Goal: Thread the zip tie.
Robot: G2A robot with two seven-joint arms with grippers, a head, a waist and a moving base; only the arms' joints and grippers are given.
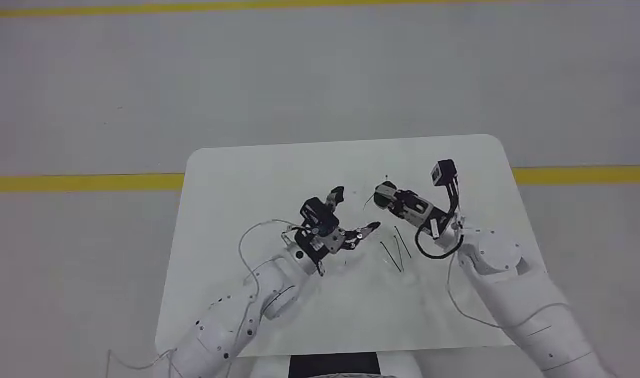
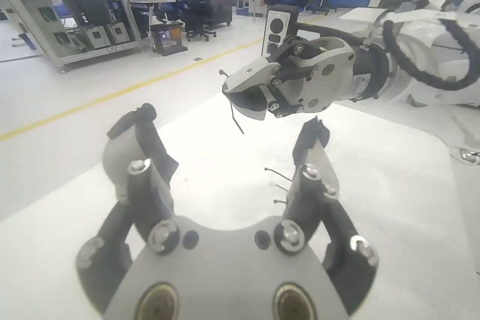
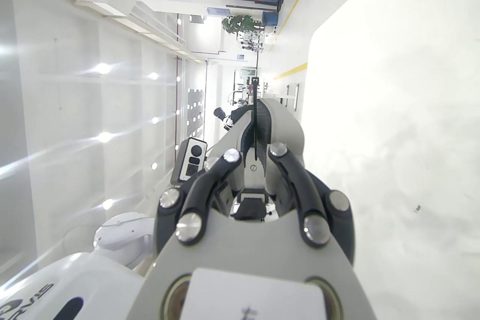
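A thin black zip tie [image 3: 255, 119] is pinched between the fingers of my right gripper [image 3: 255, 111], its head end sticking out past the fingertips. In the left wrist view that right gripper [image 2: 234, 96] hangs above the white table [image 2: 393, 164], with the zip tie [image 2: 235, 117] dangling from its tip. My left gripper [image 2: 228, 128] stands open just short of it, nothing between its fingers. From the top view, the left gripper [image 1: 352, 210] and the right gripper [image 1: 381, 192] face each other near the table's middle.
Several spare black zip ties [image 1: 396, 248] lie on the table between the arms, also seen past my left fingers as zip ties [image 2: 279, 181]. The table's rounded far edge [image 1: 340, 146] borders grey floor with a yellow line [image 1: 90, 182].
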